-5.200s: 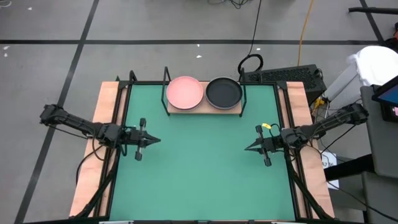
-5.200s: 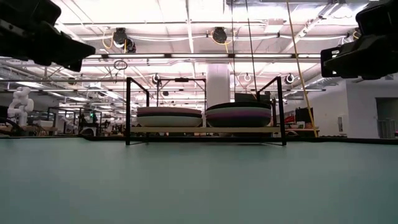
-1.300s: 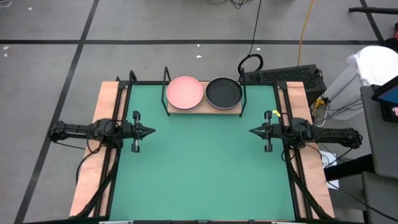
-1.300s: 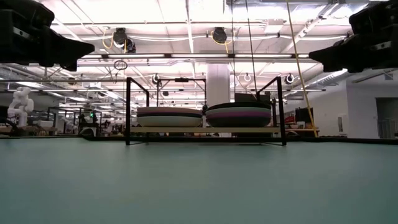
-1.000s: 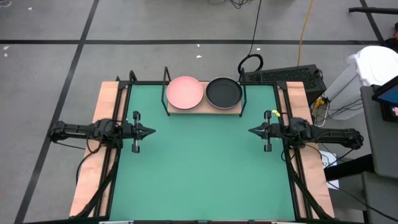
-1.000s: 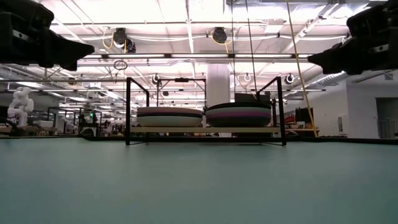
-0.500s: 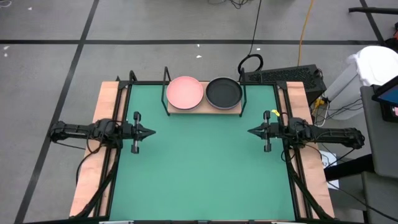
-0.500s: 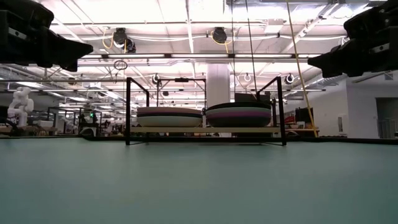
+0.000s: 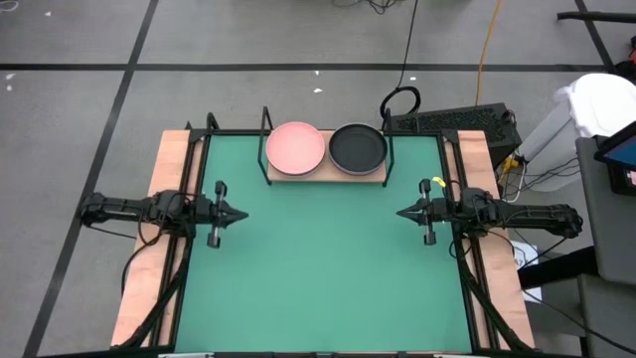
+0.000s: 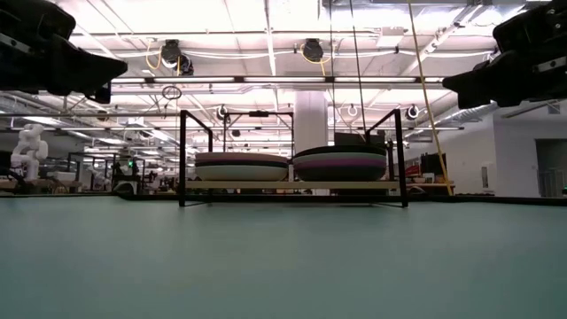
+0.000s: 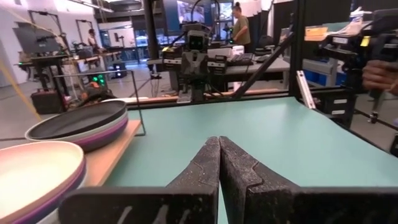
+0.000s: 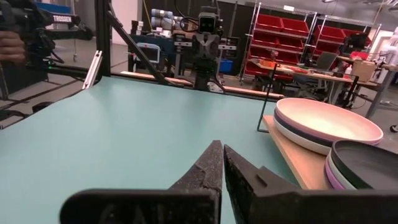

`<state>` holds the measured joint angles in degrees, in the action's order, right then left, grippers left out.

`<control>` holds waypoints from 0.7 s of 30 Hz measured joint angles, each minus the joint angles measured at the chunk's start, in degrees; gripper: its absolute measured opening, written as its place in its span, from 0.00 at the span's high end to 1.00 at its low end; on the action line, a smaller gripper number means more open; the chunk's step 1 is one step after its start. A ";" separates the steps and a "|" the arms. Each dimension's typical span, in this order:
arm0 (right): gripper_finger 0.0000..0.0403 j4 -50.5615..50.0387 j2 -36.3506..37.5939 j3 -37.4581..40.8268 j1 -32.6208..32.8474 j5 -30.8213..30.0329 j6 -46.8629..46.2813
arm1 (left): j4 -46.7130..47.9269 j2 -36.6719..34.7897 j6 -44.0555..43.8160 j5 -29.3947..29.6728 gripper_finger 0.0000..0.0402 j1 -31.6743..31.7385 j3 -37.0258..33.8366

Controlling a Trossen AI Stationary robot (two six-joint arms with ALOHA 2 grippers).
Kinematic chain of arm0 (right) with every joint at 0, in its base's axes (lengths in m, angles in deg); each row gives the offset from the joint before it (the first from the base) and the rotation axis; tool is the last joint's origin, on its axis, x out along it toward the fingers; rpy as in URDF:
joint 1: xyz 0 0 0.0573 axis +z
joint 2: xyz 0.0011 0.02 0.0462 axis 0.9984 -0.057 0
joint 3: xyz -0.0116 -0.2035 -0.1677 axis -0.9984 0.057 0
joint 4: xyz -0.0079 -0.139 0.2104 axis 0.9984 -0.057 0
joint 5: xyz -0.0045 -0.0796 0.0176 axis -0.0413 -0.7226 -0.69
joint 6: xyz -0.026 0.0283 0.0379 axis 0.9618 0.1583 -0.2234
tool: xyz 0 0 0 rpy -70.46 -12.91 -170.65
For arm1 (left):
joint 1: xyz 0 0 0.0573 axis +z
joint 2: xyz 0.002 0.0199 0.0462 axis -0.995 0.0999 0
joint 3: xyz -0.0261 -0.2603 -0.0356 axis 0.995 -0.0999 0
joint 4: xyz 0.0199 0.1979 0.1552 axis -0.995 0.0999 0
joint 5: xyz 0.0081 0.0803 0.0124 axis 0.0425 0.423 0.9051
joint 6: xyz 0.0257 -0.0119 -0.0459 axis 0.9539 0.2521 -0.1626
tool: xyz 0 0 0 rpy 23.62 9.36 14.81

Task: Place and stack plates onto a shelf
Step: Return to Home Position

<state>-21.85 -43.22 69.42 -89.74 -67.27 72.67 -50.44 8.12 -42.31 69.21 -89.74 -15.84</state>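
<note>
Looking down, you find the shelf (image 9: 326, 177) at the table's (image 9: 328, 288) far edge, salmon plate (image 9: 296, 147) and black plate (image 9: 358, 147) topping its two stacks, left gripper (image 9: 241, 213) and right gripper (image 9: 399, 212) at opposite sides. Your low view shows both stacks side by side; each wrist view shows a claw pressed together.

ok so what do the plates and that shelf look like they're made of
Salmon pink plate and black plate, topping the two stacks: dull even surfaces without glare, likely matte plastic or composite; ceramic cannot be ruled out. Shelf board: pale tan, apparently light wood. Its frame: thin black posts, probably painted metal wire.
</note>
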 joint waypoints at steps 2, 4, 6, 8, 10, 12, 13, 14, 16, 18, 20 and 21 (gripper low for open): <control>1.00 -0.06 0.00 0.00 0.00 0.00 0.04 | 0.02 0.00 0.16 0.02 0.99 -0.50 0.00; 1.00 -0.14 0.00 0.01 0.00 0.00 0.06 | 0.09 0.00 0.94 0.62 0.99 -0.71 0.00; 1.00 -0.32 0.00 0.00 0.00 0.00 0.06 | 0.15 0.00 1.98 1.55 0.99 -0.40 0.00; 1.00 -0.35 0.00 0.01 0.00 0.00 0.04 | 0.15 0.00 2.71 1.81 0.99 0.29 0.00; 1.00 -0.35 0.00 0.02 0.00 0.00 0.04 | 0.15 -0.02 3.06 2.00 0.99 1.23 0.02; 1.00 -0.35 0.00 0.00 0.00 0.02 0.06 | 0.15 -0.01 3.01 2.03 0.99 2.14 0.02; 1.00 -0.37 0.00 0.02 0.00 0.02 0.07 | 0.17 -0.01 2.73 2.03 0.99 2.55 0.02; 1.00 -0.37 0.00 0.01 0.00 0.02 0.07 | 0.17 0.00 2.57 2.03 0.99 2.89 0.02; 1.00 -0.37 0.00 0.00 0.00 0.02 0.07 | 0.22 0.00 2.16 1.99 0.99 3.43 0.02; 1.00 -0.38 0.00 0.00 0.00 0.02 0.09 | 0.32 -0.01 2.14 1.60 0.99 3.76 0.02; 1.00 -0.39 0.00 0.00 0.00 0.02 0.06 | 0.43 0.00 2.02 0.90 0.99 3.80 0.04; 1.00 -0.37 0.00 0.01 0.00 -0.02 -0.18 | 0.45 0.00 1.53 0.78 0.99 3.80 0.04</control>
<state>-22.22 -43.22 69.43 -89.74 -67.29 72.49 -50.00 8.12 -40.78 69.99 -85.94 -15.80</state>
